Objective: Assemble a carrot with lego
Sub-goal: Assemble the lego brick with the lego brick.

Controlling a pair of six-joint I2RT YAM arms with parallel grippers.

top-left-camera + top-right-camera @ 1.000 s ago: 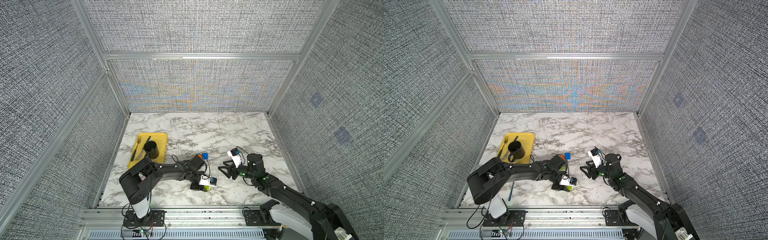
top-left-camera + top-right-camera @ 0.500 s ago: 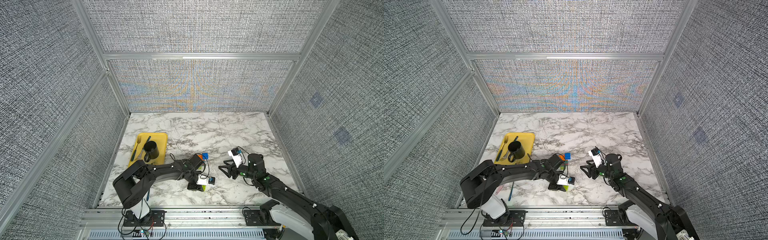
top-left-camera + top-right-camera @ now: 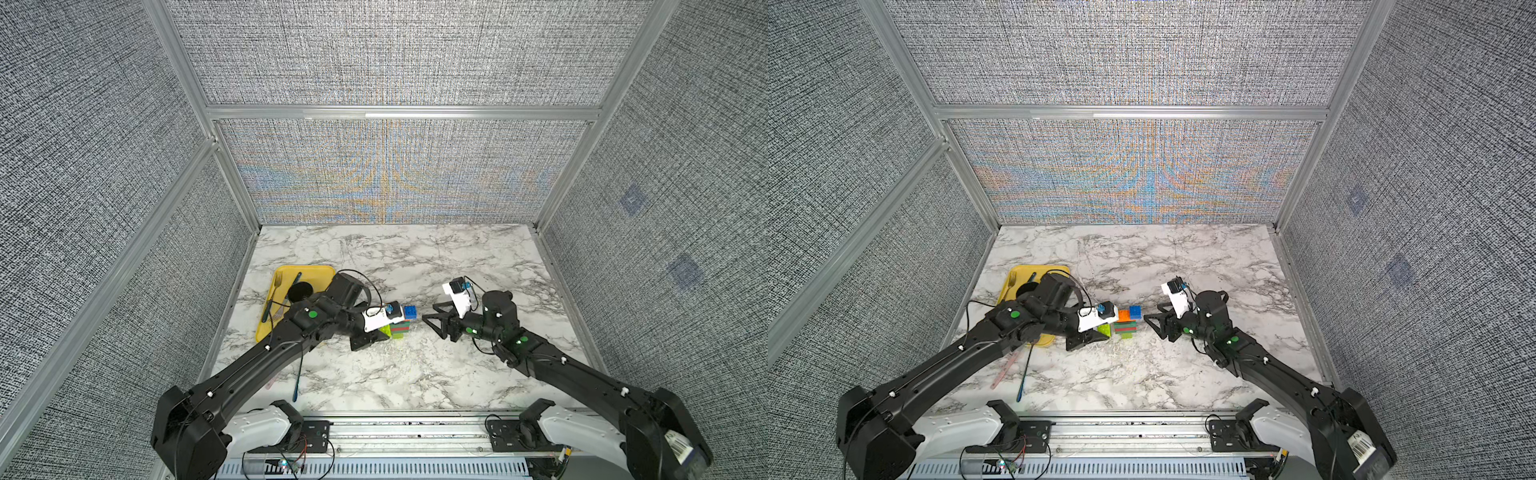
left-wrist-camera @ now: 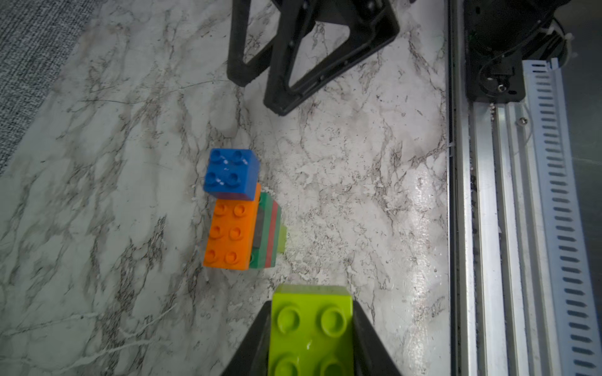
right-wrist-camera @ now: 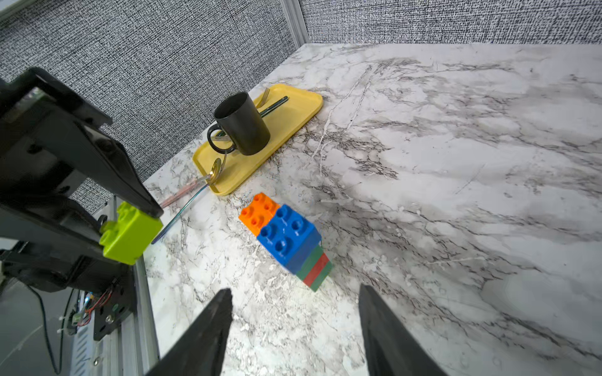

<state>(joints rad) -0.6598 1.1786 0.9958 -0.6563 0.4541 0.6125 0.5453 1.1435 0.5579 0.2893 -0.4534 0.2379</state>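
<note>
The carrot stack (image 3: 401, 328) (image 3: 1126, 326) stands upright mid-table: lime at the bottom, then dark green, red, dark green and a long orange brick (image 4: 229, 236) (image 5: 259, 208). A blue brick (image 4: 232, 172) (image 5: 286, 234) sits on one end of the orange one. My left gripper (image 4: 311, 304) (image 3: 382, 332) is shut on a lime lego brick (image 4: 311, 328) (image 5: 130, 234), held off the table just left of the stack. My right gripper (image 5: 294, 290) (image 3: 428, 313) hangs open and empty just right of the stack, not touching it.
A yellow tray (image 3: 307, 272) (image 5: 312, 97) at the left holds a black mug (image 5: 242, 123), a fork and a spoon. A pink stick (image 3: 1005, 370) and a blue-handled utensil (image 3: 1023, 374) lie near the front left. The metal rail (image 4: 482, 228) runs along the front edge.
My left gripper has tightened on the lime brick and carried it away from the front edge towards the stack. The right gripper has opened slightly and moved up and a little sideways.
</note>
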